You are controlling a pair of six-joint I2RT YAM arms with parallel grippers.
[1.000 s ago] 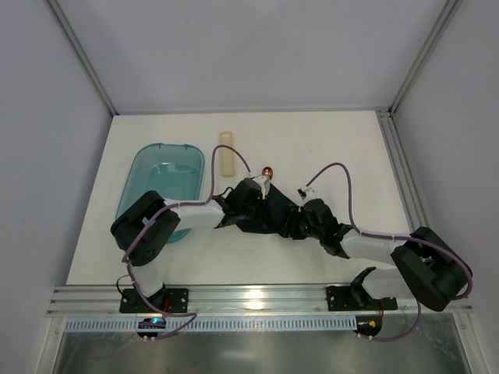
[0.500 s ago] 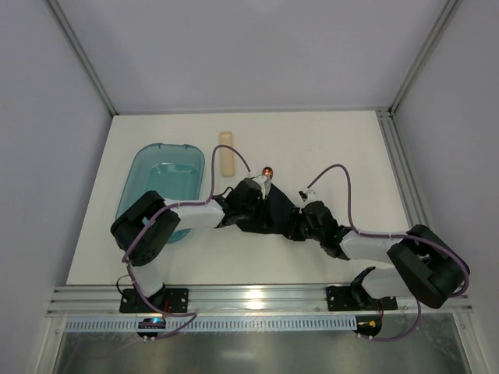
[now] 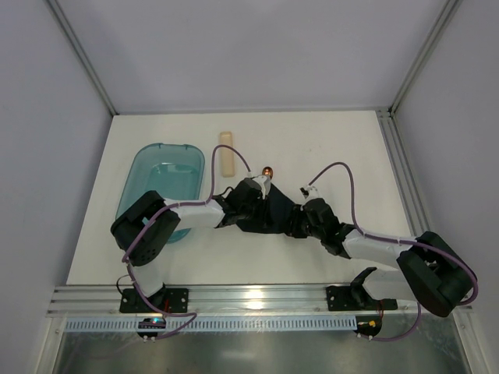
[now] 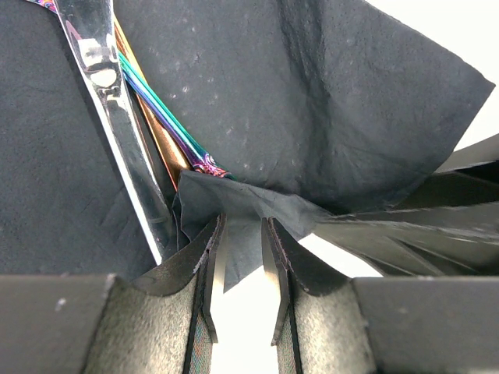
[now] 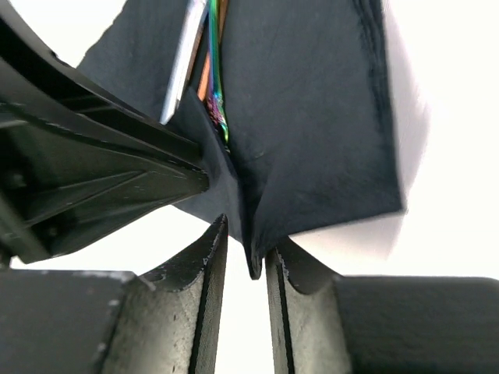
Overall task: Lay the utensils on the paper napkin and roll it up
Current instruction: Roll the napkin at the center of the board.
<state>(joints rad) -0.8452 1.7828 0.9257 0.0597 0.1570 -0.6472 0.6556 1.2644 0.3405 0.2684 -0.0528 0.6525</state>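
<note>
The dark navy paper napkin (image 3: 274,212) lies at the table's middle, partly folded over the utensils. The spoon's copper bowl (image 3: 267,171) pokes out at its far edge. In the left wrist view the utensils (image 4: 160,117), copper and iridescent handles beside a shiny blade, lie on the napkin (image 4: 312,101). My left gripper (image 4: 242,222) is narrowly open with the napkin's edge just beyond its fingertips (image 4: 204,257). It also shows in the top view (image 3: 262,207). My right gripper (image 5: 242,234), seen from above too (image 3: 291,223), is narrowly open around a raised fold of the napkin (image 5: 312,117), close to the utensils' ends (image 5: 214,86).
A translucent teal tub (image 3: 168,146) stands at the left of the table. A pale beige stick (image 3: 225,153) lies beyond the napkin. The two grippers face each other within a finger's length. Metal frame rails run along the table's right and near edges.
The right arm has shifted slightly, its elbow moving right and down. The left arm, napkin and spoon bowl stay where they were.
</note>
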